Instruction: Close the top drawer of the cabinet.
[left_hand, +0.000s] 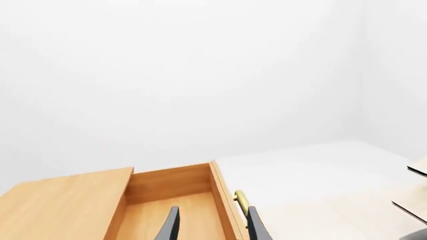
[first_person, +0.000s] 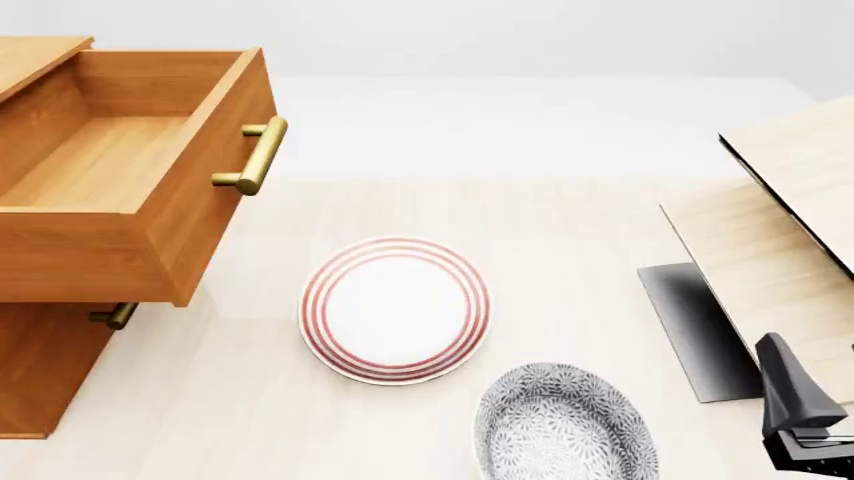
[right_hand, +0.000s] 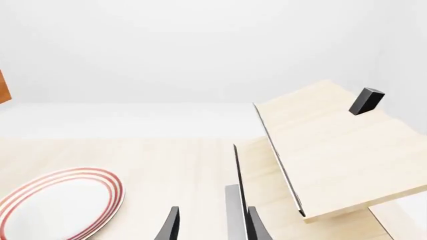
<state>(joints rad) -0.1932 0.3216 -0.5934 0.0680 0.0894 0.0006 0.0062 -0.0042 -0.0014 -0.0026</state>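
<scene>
Top drawer (first_person: 127, 170) juts fully open from the cabinet (first_person: 40, 360) at ten o'clock; left gripper (left_hand: 210, 227), fingers apart and empty, is still away from its front panel and should push squarely beside the brass handle (first_person: 254, 155).

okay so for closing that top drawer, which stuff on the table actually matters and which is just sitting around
Matters:
top drawer, pulled open
its brass handle
cabinet
left claw, open, not yet at the drawer front

Just lying about:
red-ringed plate
grey patterned bowl
pale wood box
right claw
</scene>
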